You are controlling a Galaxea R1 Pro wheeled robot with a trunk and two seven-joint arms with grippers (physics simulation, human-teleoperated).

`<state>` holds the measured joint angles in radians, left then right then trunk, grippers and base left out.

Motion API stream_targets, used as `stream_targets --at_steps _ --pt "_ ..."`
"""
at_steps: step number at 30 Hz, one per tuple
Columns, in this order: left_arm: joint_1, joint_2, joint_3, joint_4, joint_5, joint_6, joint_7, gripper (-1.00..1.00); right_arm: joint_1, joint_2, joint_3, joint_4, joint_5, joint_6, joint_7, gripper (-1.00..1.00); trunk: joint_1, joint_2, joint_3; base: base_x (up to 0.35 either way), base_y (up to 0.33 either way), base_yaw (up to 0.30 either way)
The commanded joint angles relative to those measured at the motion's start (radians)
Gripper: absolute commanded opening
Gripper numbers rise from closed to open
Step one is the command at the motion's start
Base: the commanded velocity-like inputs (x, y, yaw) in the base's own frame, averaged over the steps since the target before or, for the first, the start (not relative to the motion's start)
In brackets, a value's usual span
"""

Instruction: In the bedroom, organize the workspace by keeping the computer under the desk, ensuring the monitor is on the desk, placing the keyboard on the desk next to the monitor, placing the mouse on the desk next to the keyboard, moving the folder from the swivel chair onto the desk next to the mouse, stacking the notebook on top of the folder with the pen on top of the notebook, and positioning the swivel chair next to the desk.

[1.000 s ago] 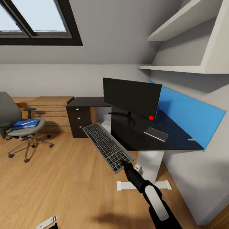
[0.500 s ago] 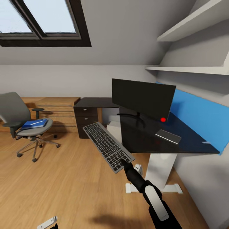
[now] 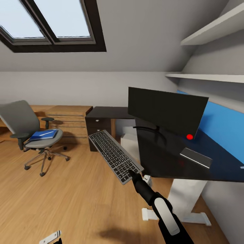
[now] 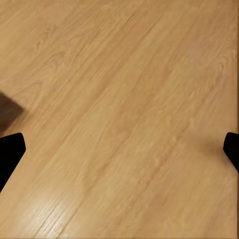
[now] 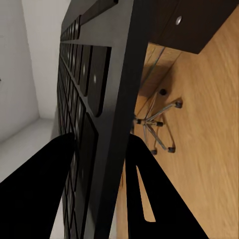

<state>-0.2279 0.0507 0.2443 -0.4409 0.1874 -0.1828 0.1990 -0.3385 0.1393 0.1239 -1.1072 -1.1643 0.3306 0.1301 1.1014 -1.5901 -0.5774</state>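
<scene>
My right gripper [image 3: 130,173] is shut on the near end of the slim dark-keyed keyboard [image 3: 114,156], holding it in the air over the floor, left of the desk [image 3: 159,159]. The right wrist view shows the keyboard [image 5: 94,74] edge-on between the gripper's [image 5: 104,164] black fingers. The wide black monitor [image 3: 167,110] stands on the desk. A light grey computer [image 3: 130,145] sits beneath the desk. The grey swivel chair [image 3: 20,120] stands far left with a blue folder [image 3: 43,135] and a white pen [image 3: 45,133] on its seat. My left gripper [image 4: 119,149] hangs open over bare floor.
A flat grey slab [image 3: 196,157] lies on the desk by a red dot [image 3: 189,136]. A dark three-drawer unit [image 3: 98,130] and a light-wood chest [image 3: 69,118] line the back wall. White shelves [image 3: 210,77] overhang the desk. The desk's white foot [image 3: 176,215] rests on the wood floor.
The camera has turned, so desk, monitor and chair have slid right in the picture. The keyboard stays held in my right gripper at the same spot in view.
</scene>
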Motion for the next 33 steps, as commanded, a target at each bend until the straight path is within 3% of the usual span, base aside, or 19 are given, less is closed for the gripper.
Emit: stream_targets --at_steps 1,33 --pt "0.000 0.000 -0.002 0.001 0.011 -0.004 0.000 1.00 0.000 0.000 -0.001 0.000 -0.006 0.004 0.001 -1.00 -0.003 0.007 0.002 0.321 0.003 0.007" --pt "0.000 0.001 -0.002 0.001 0.012 -0.004 -0.002 1.00 0.000 -0.001 -0.001 0.000 -0.007 0.004 0.005 -1.00 -0.126 0.231 0.103 0.321 0.160 0.000"
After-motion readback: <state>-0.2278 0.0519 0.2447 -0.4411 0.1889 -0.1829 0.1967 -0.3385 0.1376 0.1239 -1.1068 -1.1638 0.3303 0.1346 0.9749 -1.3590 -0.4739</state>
